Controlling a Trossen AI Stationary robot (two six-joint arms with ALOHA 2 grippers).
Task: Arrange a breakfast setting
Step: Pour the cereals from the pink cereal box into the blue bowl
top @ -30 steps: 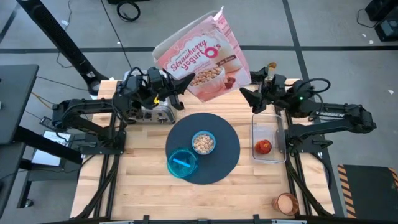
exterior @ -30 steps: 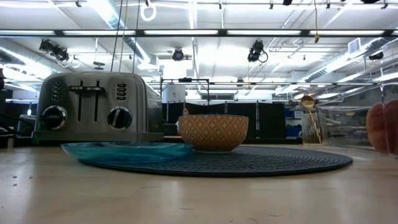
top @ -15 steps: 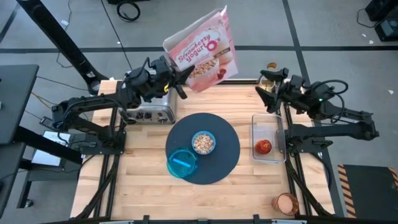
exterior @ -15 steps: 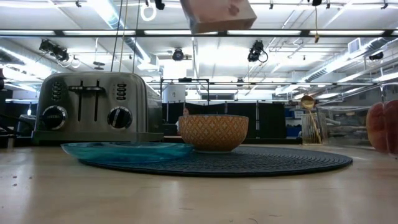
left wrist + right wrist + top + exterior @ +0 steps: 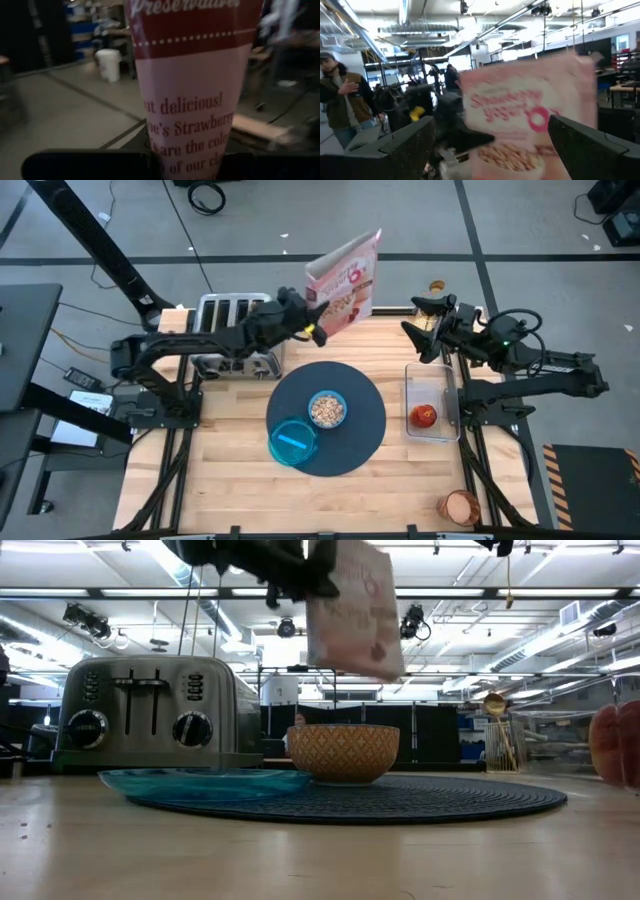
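The mat (image 5: 326, 418) is laid at the middle of the table (image 5: 230, 490), and two things are already set on it: the bowl (image 5: 326, 409), filled with cereal, near its centre, and the teal plate (image 5: 293, 442) overlapping its near left edge. So the cereal part of the setting is judged done.

A cereal box (image 5: 345, 278) is held up in the air over the far edge of the table, clamped in the left claw (image 5: 308, 318), which is clenched on the box's lower part. In the low view the box (image 5: 352, 610) hangs well above the bowl (image 5: 343, 752), roughly upright. It is judged to be on its way to being put aside.

The right claw (image 5: 425, 338) is spread wide and holds nothing; it is near the far right part of the table, facing the box.

Much is left. The red fruit (image 5: 423, 416) lies in a clear tray (image 5: 431, 377) near the right edge, not yet on the mat. The cup (image 5: 460, 506) stands at the near right corner, well apart from the mat. The toaster (image 5: 232, 350) stands at the far left; no toast can be seen on the plate. A spoon cannot be made out with certainty.
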